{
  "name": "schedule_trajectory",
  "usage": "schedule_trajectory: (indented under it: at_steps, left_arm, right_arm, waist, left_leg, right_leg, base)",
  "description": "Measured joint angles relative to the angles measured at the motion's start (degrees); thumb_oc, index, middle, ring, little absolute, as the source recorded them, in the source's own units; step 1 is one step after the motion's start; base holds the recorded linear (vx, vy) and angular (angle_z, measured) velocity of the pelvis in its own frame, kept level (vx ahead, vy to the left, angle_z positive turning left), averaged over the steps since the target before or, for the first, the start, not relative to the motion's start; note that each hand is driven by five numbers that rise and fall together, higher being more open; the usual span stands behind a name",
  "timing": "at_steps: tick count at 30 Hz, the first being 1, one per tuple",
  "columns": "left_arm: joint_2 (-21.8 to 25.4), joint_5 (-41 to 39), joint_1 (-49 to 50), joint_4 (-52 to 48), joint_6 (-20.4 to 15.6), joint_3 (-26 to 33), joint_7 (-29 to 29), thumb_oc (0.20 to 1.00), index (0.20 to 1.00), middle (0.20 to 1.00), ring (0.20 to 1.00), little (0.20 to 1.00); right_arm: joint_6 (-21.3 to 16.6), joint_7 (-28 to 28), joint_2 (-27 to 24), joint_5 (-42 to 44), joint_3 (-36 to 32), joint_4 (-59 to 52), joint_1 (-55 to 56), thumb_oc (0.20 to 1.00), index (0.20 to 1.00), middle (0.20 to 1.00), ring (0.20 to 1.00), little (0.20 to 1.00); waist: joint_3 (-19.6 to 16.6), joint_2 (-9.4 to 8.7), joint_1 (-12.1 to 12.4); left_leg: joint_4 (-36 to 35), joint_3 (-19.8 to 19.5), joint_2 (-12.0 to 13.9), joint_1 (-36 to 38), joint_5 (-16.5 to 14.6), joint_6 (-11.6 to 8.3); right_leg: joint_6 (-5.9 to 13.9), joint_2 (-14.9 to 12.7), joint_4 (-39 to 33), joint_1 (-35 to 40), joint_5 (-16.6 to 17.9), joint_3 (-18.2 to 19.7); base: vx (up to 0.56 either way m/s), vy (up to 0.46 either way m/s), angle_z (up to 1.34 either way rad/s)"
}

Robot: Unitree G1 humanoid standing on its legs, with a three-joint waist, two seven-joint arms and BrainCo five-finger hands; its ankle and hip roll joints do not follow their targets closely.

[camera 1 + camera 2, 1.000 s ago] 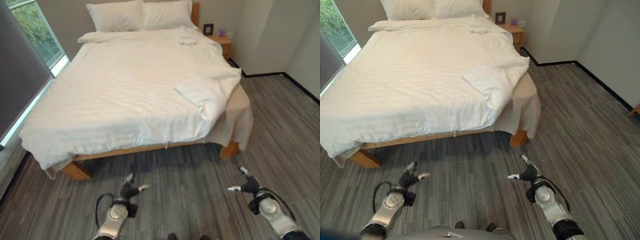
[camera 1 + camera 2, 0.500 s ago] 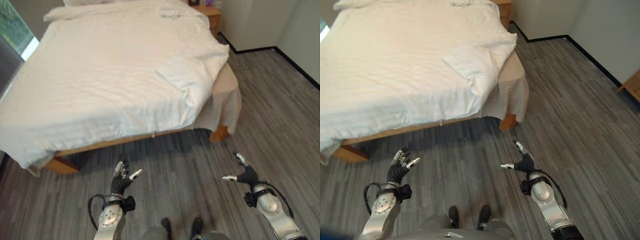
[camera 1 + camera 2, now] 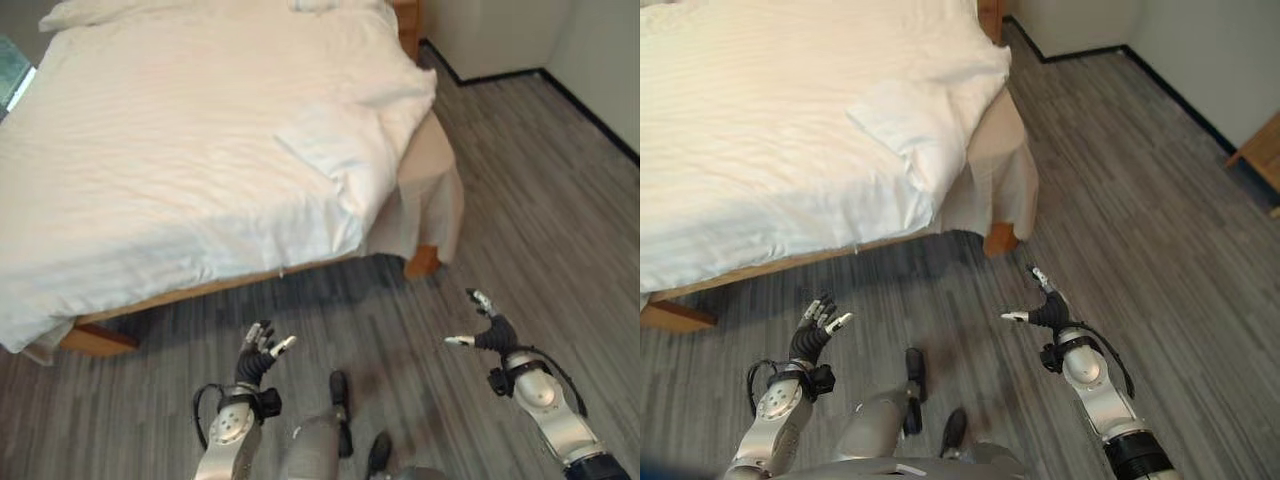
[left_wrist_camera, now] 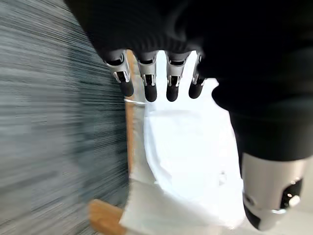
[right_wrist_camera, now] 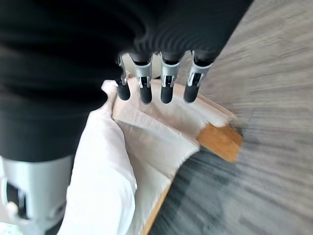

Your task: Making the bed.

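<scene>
Both hands hang over the grey floor (image 3: 560,180) short of the bed (image 3: 180,160), touching nothing: the left hand (image 3: 256,360) has its fingers straight and fanned with the thumb out, and the right hand (image 3: 487,332) is likewise relaxed, thumb held apart. Its wrist view shows what the head views also show, the near corner from low down, where the duvet (image 3: 760,130) overlaps a beige sheet (image 5: 161,122) above a wooden leg (image 5: 220,141). From the head views the bed runs lengthwise away from the robot, foot end nearest, with a folded-back flap (image 3: 330,155) of duvet at its right corner leaving the sheet bare there.
</scene>
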Motion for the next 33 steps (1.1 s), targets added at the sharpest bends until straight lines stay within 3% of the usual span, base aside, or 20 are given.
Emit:
schedule_trajectory:
  at_steps: [1,3,4,5,6,9,10,12,15,16,17,19,21,22,24,27,28,31,32,33]
  left_arm:
    - [0.4,0.7,-0.2,-1.6,0.1,-0.1,0.1,1.0,1.0,1.0,1.0,1.0]
    - [3.0,2.9,-2.9,-2.5,0.2,-0.6,0.6,1.0,1.0,1.0,1.0,1.0]
    - [3.0,2.9,-2.9,-2.5,0.2,-0.6,0.6,1.0,1.0,1.0,1.0,1.0]
    - [4.8,4.7,-5.0,-6.5,0.6,1.4,2.5,1.0,1.0,1.0,1.0,1.0]
    - [5.1,5.0,-6.3,-7.2,0.2,2.1,2.9,1.0,1.0,1.0,1.0,1.0]
    - [7.1,7.3,-11.2,-7.3,-0.5,4.6,5.6,1.0,1.0,1.0,1.0,1.0]
    - [7.6,9.1,-14.7,-5.1,-0.1,6.3,7.5,1.0,1.0,1.0,1.0,1.0]
    - [7.9,10.6,-17.5,-4.4,-0.1,7.0,9.3,1.0,1.0,1.0,1.0,1.0]
    - [8.9,13.3,-18.7,-3.7,-0.1,9.3,11.9,1.0,1.0,1.0,1.0,1.0]
    - [8.6,13.9,-18.4,-3.5,0.2,9.4,12.6,1.0,1.0,1.0,1.0,1.0]
    - [8.8,14.7,-18.9,-3.5,0.7,9.4,12.7,1.0,1.0,1.0,1.0,1.0]
    - [9.2,17.6,-20.8,-1.6,1.0,10.8,14.1,1.0,1.0,1.0,1.0,1.0]
    - [10.0,18.8,-22.0,2.7,2.2,10.8,15.7,1.0,1.0,1.0,1.0,1.0]
    - [11.3,20.1,-25.5,6.9,3.0,9.6,16.8,1.0,1.0,1.0,1.0,1.0]
    - [14.9,20.8,-29.9,9.9,4.5,8.3,18.2,1.0,1.0,1.0,1.0,1.0]
    - [20.2,24.4,-31.8,12.8,5.2,8.6,20.5,1.0,1.0,1.0,1.0,1.0]
    - [21.4,25.0,-32.3,14.1,6.2,8.7,21.2,1.0,1.0,1.0,1.0,1.0]
    - [23.4,27.8,-34.3,18.5,8.5,6.6,22.6,1.0,1.0,1.0,1.0,1.0]
    - [25.0,29.7,-34.3,20.5,9.3,6.1,22.7,1.0,1.0,1.0,1.0,1.0]
    - [26.0,30.1,-34.7,22.1,9.9,5.8,22.7,1.0,1.0,1.0,1.0,1.0]
  right_arm:
    - [0.0,0.2,0.0,-0.1,0.1,-0.6,-0.2,1.0,1.0,1.0,1.0,1.0]
    - [0.3,0.4,0.3,-1.3,0.0,-3.0,1.8,1.0,1.0,1.0,1.0,1.0]
    - [0.3,0.4,0.3,-1.3,0.0,-3.0,1.8,1.0,1.0,1.0,1.0,1.0]
    - [0.4,0.6,0.0,-2.0,-0.6,-3.9,3.4,1.0,1.0,1.0,1.0,1.0]
    - [0.4,0.5,0.0,-2.0,-1.1,-4.3,4.1,1.0,1.0,1.0,1.0,1.0]
    - [0.7,0.9,0.9,-1.7,-2.9,-3.8,5.8,1.0,1.0,1.0,1.0,1.0]
    - [1.2,1.0,1.1,-1.7,-3.6,-1.9,4.9,1.0,1.0,1.0,1.0,1.0]
    - [1.4,1.0,0.7,-1.8,-5.8,-2.0,5.8,1.0,1.0,1.0,1.0,1.0]
    - [1.9,0.8,0.5,-1.8,-9.5,-2.6,7.5,1.0,1.0,1.0,1.0,1.0]
    - [2.3,0.9,-0.8,-1.8,-10.4,-2.5,8.3,1.0,1.0,1.0,1.0,1.0]
    - [2.4,1.1,-2.0,-1.8,-11.0,-2.5,9.4,1.0,1.0,1.0,1.0,1.0]
    - [2.6,2.0,-4.1,-1.8,-13.8,-2.6,10.5,1.0,1.0,1.0,1.0,1.0]
    - [2.4,2.4,-5.5,-1.6,-16.6,-4.5,11.7,1.0,1.0,1.0,1.0,1.0]
    - [1.9,2.4,-6.8,-1.2,-17.2,-5.2,12.6,1.0,1.0,1.0,1.0,1.0]
    - [2.0,2.3,-7.4,-0.9,-17.8,-6.5,12.9,1.0,1.0,1.0,1.0,1.0]
    - [1.6,2.5,-7.1,0.3,-15.5,-6.7,11.9,1.0,1.0,1.0,1.0,1.0]
    - [1.1,2.6,-7.2,0.3,-15.0,-6.7,11.8,1.0,1.0,1.0,1.0,1.0]
    - [0.8,3.8,-7.5,0.3,-14.7,-6.6,14.3,1.0,1.0,1.0,1.0,1.0]
    - [0.6,4.4,-7.4,0.3,-14.7,-6.7,15.3,1.0,1.0,1.0,1.0,1.0]
    - [0.5,4.6,-7.7,0.3,-14.7,-6.6,16.2,1.0,1.0,1.0,1.0,1.0]
  waist:
    - [-0.2,2.4,-0.2]
    - [0.2,1.86,-3.6]
    - [0.2,1.86,-3.6]
    - [-0.6,2.47,-6.3]
    - [-1.0,2.52,-6.3]
    - [-1.6,2.3,-7.4]
    - [-1.5,2.63,-7.9]
    - [-2.0,1.19,-9.4]
    - [-4.1,-1.06,-9.4]
    - [-5.0,0.86,-9.8]
    - [-5.5,1.82,-10.3]
    - [-6.2,3.28,-10.8]
    - [-6.1,1.16,-11.0]
    - [-5.8,-0.68,-12.4]
    - [-5.3,-3.28,-13.8]
    - [-4.6,-4.58,-13.7]
    - [-4.4,-4.1,-13.8]
    - [-4.2,-1.35,-14.3]
    - [-4.2,-1.45,-14.8]
    - [-4.1,-1.11,-15.3]
  left_leg:
    - [-3.4,-0.3,0.7,5.1,-0.3,2.23]
    - [-5.8,-1.8,-1.1,10.1,0.3,4.82]
    - [-5.8,-1.8,-1.1,10.1,0.3,4.82]
    - [-5.3,-2.3,-1.5,13.1,-1.6,3.44]
    - [-5.5,-2.2,-1.3,13.5,-1.6,3.41]
    - [-5.9,-5.0,0.5,14.8,-2.9,1.39]
    - [-5.9,-6.5,2.1,15.1,-3.7,0.06]
    - [-6.1,-7.7,2.1,16.8,-4.5,-0.43]
    - [-6.6,-8.3,2.3,21.1,-8.9,-5.52]
    - [-6.6,-8.4,5.3,22.4,-10.1,-6.94]
    - [-6.5,-8.8,7.3,22.8,-10.5,-7.63]
    - [-4.4,-8.3,10.8,24.8,-8.8,-8.62]
    - [5.6,-8.6,11.7,21.2,-6.9,-10.48]
    - [15.6,-8.9,12.2,15.7,-4.7,-13.91]
    - [25.8,-4.4,14.0,8.6,-2.6,-13.38]
    - [11.8,-0.6,10.5,8.4,-3.4,-14.2]
    - [6.4,-0.1,9.4,8.4,-2.1,-13.04]
    - [-4.4,2.1,12.4,9.2,-0.2,-11.19]
    - [-4.9,2.9,12.2,9.5,-0.1,-11.03]
    - [-4.2,3.0,12.0,9.4,-0.2,-11.03]
  right_leg:
    - [2.2,0.3,12.8,-5.0,-0.3,-2.0]
    - [3.89,-10.0,35.1,-13.2,-2.3,-6.5]
    - [3.89,-10.0,35.1,-13.2,-2.3,-6.5]
    - [5.34,-19.4,32.7,-16.8,-1.5,-6.4]
    - [4.83,-21.0,28.2,-17.3,-0.5,-6.3]
    - [4.7,-17.6,5.8,-16.5,5.8,-3.8]
    - [4.41,-12.7,-6.5,-16.0,11.2,1.9]
    - [4.45,-11.7,-17.4,-14.8,17.3,4.5]
    - [4.44,-12.9,-15.7,-14.9,21.4,5.1]
    - [4.27,-10.8,-13.2,-14.9,22.0,3.5]
    - [4.13,-9.2,-12.4,-14.4,22.0,2.5]
    - [0.27,-5.5,-12.2,-11.6,19.5,0.7]
    - [-1.32,-5.3,-14.6,-7.8,19.0,0.7]
    - [-2.16,-6.6,-15.2,-6.7,18.3,-0.8]
    - [-3.23,-7.7,-16.4,-5.9,18.2,-2.5]
    - [-3.31,-7.3,-17.2,-5.9,15.8,-0.8]
    - [-1.67,-7.2,-16.9,-6.0,14.2,-1.8]
    - [-4.17,-4.1,-14.4,-6.1,13.6,-5.0]
    - [-4.17,-3.6,-14.6,-5.8,12.9,-4.7]
    - [-1.75,-3.6,-14.3,-5.9,11.1,-4.9]
  base:
    - [0.35,0.177,-0.44]
    - [0.44,0.012,0.09]
    - [0.38,-0.013,0.41]
    - [0.27,-0.12,0.22]
    - [0.4,-0.208,0.34]
    - [0.47,-0.233,0.4]
    - [0.4,-0.189,0.5]
    - [0.31,-0.154,0.55]
    - [0.31,-0.182,0.17]
    - [0.46,-0.253,0.04]
    - [0.54,-0.285,0.23]
    - [0.41,-0.275,0.16]
    - [0.19,-0.243,0.1]
    - [0.11,-0.141,0.72]
    - [0.28,-0.01,0.5]
    - [0.21,0.086,-0.22]
    - [0.22,0.121,-0.3]
    - [0.27,0.135,-0.07]
    - [0.2,0.088,-0.21]
    - [0.23,0.128,-0.21]
